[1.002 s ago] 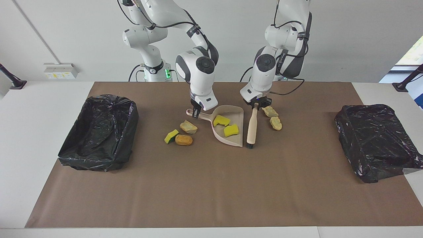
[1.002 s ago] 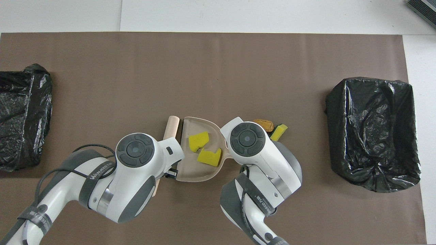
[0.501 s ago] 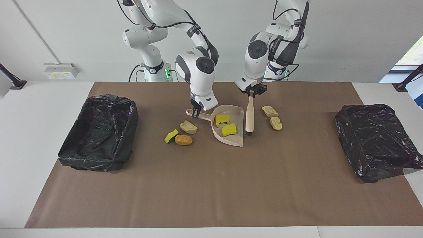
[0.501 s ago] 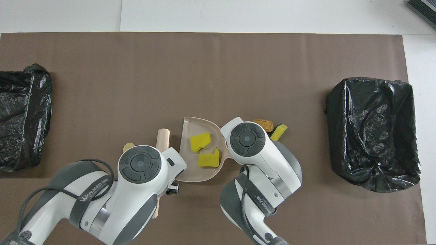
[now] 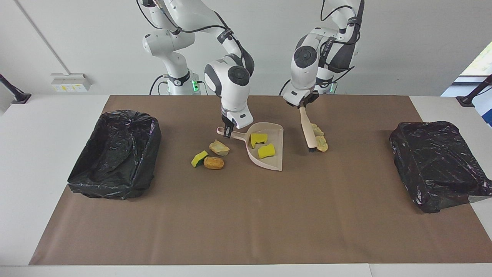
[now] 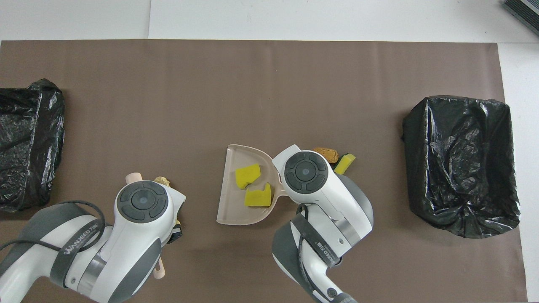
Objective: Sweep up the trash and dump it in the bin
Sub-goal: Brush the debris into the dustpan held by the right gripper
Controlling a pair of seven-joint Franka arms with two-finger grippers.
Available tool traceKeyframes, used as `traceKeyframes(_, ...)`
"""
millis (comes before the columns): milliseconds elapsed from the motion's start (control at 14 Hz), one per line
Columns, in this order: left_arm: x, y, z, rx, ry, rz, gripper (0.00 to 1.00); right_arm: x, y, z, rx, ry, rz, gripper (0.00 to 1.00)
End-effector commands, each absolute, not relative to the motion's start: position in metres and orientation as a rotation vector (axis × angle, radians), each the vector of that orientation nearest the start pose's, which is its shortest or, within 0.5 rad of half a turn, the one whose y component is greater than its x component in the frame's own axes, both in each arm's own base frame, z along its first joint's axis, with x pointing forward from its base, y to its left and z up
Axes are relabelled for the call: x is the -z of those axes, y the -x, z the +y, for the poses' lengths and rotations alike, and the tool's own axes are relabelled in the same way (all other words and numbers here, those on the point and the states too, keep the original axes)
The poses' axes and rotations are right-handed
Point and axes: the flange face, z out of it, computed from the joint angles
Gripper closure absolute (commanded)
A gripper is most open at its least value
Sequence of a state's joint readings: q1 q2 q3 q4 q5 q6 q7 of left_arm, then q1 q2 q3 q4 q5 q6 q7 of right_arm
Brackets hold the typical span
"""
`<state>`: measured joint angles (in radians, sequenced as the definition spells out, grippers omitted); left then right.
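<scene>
My right gripper (image 5: 228, 132) is shut on the handle of the pale pink dustpan (image 5: 275, 161), which rests on the brown mat. Two yellow sponge pieces (image 5: 258, 138) (image 6: 247, 174) lie in the pan. My left gripper (image 5: 303, 104) is shut on the top of the beige brush (image 5: 308, 130). The brush hangs tilted, its bristles down beside two beige lumps (image 5: 322, 144). A green-backed sponge (image 5: 199, 158), an orange lump (image 5: 213, 162) and a tan lump (image 5: 219, 147) lie on the mat beside the dustpan, toward the right arm's end.
A black-bagged bin (image 5: 115, 154) sits at the right arm's end of the mat. Another black-bagged bin (image 5: 438, 165) sits at the left arm's end. In the overhead view both wrists cover the grippers and part of the trash.
My left gripper lifted the brush from beside the dustpan and carried it toward the left arm's end, to the two beige lumps. The right gripper and dustpan stayed put.
</scene>
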<state>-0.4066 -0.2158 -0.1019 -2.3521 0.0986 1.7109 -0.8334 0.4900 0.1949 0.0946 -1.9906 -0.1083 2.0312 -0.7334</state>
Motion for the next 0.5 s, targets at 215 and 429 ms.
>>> traceKeyframes(215, -0.341, -0.335, -0.177, -0.267, 2.738, -0.553, 1.0, -0.359, -0.484, 0.311, -0.237, 2.505, -2.028, 1.0)
traceKeyframes(429, -0.328, -0.37, -0.2, -0.269, 2.927, -0.473, 1.0, -0.359, -0.484, 0.311, -0.237, 2.503, -2.03, 1.0)
